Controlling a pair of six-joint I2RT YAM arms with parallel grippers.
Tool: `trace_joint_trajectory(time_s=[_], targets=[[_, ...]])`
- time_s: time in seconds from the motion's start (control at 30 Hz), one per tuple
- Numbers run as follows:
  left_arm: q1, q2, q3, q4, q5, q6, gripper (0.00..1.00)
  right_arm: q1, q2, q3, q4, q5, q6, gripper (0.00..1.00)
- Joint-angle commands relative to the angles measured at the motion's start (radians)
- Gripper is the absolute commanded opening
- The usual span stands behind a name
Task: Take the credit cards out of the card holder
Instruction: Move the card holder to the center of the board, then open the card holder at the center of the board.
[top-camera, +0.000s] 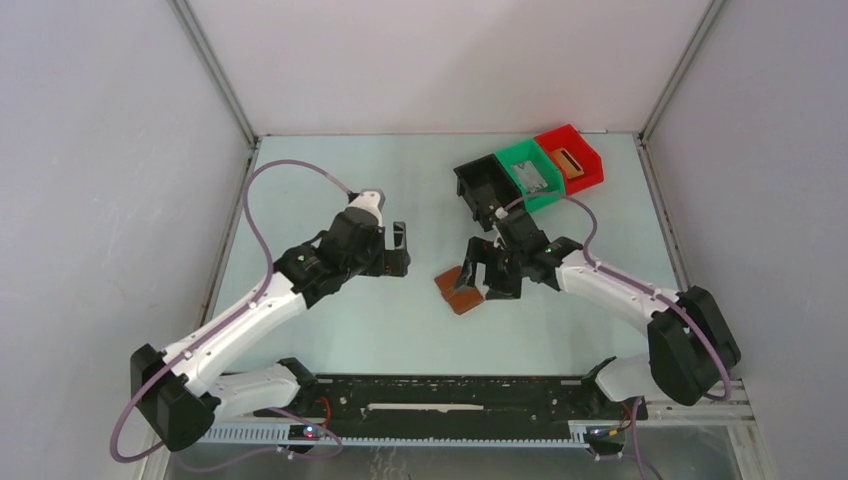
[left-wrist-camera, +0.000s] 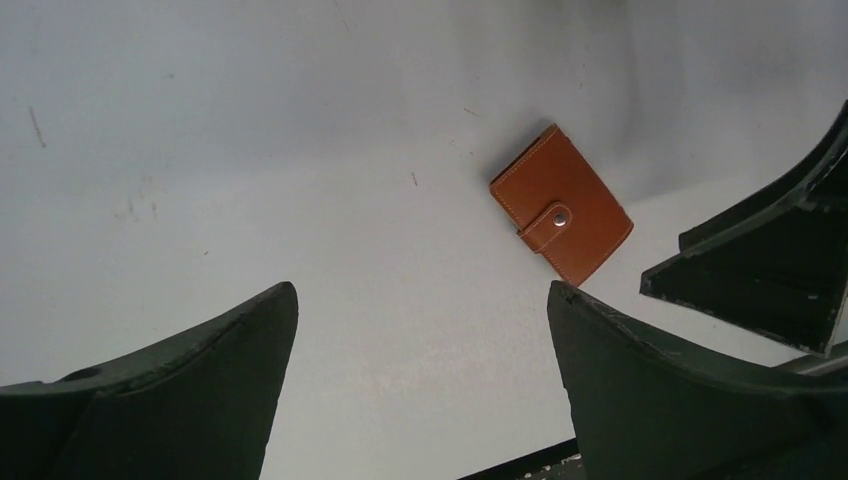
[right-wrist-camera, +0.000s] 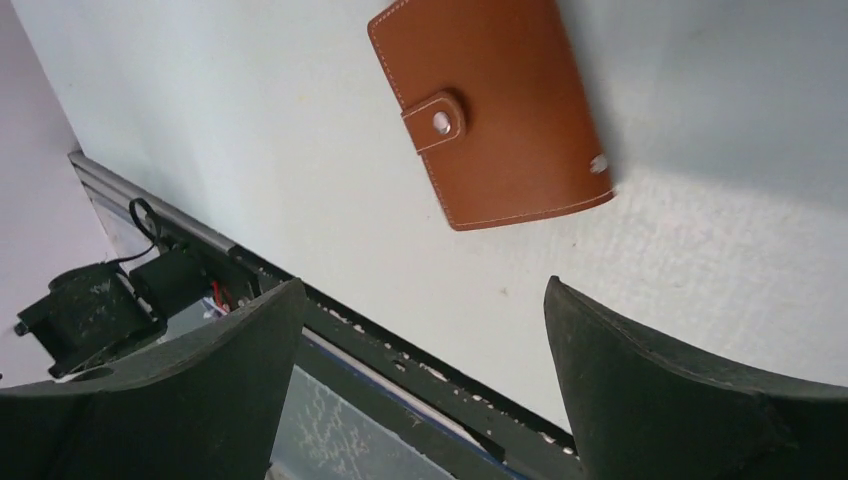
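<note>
Card holder (top-camera: 460, 290) is lying shut, strap tab (left-wrist-camera: 548, 222) snapped, on table (top-camera: 330, 190) centre; we're seeing L gripper (top-camera: 399, 250) hanging near its left side, fingers (left-wrist-camera: 200, 400) spread wide, gripping nothing, & R gripper (top-camera: 487, 272) hovering just beside its right edge, equally wide apart, also empty.

Flat tan-brown leather card holder (right-wrist-camera: 500, 130): smooth, low sheen, pale stitching, bright metal snap stud (right-wrist-camera: 441, 121). Pale grey tabletop (left-wrist-camera: 200, 150): matt, lightly scuffed. Left gripper (left-wrist-camera: 421, 290), dark fingers (left-wrist-camera: 190, 390): matt moulded plastic, edges chipped.
</note>
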Motion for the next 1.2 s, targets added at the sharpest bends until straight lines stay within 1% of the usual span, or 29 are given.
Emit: trace_joint_trajectory(time_s=[0.0, 0.07, 0.13, 0.17, 0.27, 0.37, 0.47, 0.53, 0.6, 0.67, 0.8, 0.97, 1.17], targets=[[0.012, -0.062, 0.010, 0.002, -0.066, -0.009, 1.00, -0.032, -0.021, 0.048, -0.088, 0.086, -0.104, 0.98], [0.026, -0.067, -0.004, 0.014, -0.049, -0.044, 1.00, -0.034, -0.001, 0.065, -0.098, 0.124, -0.168, 0.96], [0.046, -0.061, -0.015, 0.028, -0.018, -0.092, 1.00, -0.029, 0.038, 0.090, -0.103, 0.123, -0.239, 0.93], [0.055, -0.056, -0.020, 0.034, 0.005, -0.123, 1.00, -0.027, 0.061, 0.101, -0.096, 0.102, -0.272, 0.91], [0.063, -0.032, -0.036, 0.045, 0.047, -0.165, 1.00, -0.038, 0.134, 0.121, -0.060, 0.031, -0.341, 0.90], [0.064, -0.041, -0.059, 0.056, 0.047, -0.195, 1.00, -0.076, 0.201, 0.118, 0.009, -0.062, -0.367, 0.89], [0.063, -0.070, -0.079, 0.066, 0.044, -0.199, 1.00, -0.121, 0.247, 0.118, 0.039, -0.151, -0.374, 0.94], [0.063, -0.076, -0.079, 0.062, 0.043, -0.194, 1.00, -0.151, 0.269, 0.110, 0.053, -0.195, -0.375, 0.94], [0.063, -0.065, -0.062, 0.050, 0.034, -0.187, 0.95, -0.162, 0.282, 0.093, 0.074, -0.227, -0.379, 0.91], [0.063, -0.052, -0.040, 0.041, 0.030, -0.188, 0.92, -0.163, 0.295, 0.084, 0.088, -0.259, -0.379, 0.87], [0.064, -0.040, -0.037, 0.075, 0.054, -0.211, 0.90, -0.151, 0.320, 0.052, 0.133, -0.287, -0.350, 0.78], [0.063, 0.001, -0.042, 0.091, 0.120, -0.220, 0.89, -0.117, 0.296, 0.002, 0.206, -0.244, -0.278, 0.67], [0.061, 0.020, -0.071, 0.110, 0.153, -0.234, 0.86, -0.066, 0.308, -0.002, 0.252, -0.175, -0.192, 0.45]])
